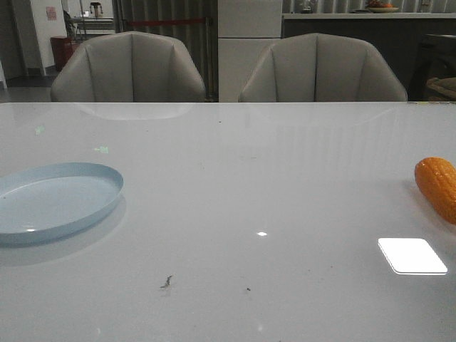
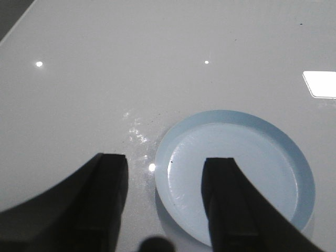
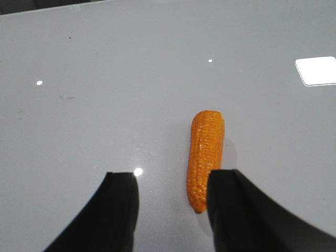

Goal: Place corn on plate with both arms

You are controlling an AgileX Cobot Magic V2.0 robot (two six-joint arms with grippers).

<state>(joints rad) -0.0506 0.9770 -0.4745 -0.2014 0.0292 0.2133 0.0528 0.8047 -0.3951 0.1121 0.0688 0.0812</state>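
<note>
the corn [image 1: 438,187] runs off the front view's right edge; the plate [image 1: 85,206] is cut at its left edge. in the left wrist view, a finger [image 2: 231,205] hides part of the plate.

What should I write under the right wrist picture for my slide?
Open right pincer above the orange corn on the table.

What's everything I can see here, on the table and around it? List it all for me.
plate: one, pale blue, left side of the table, nothing on it
corn: one, orange, lying at the table's right edge
table: one, glossy pale grey
chairs: two, grey, behind the table
left gripper: one, black, open above the plate's rim
right gripper: one, black, open, above the table just beside the corn
</note>
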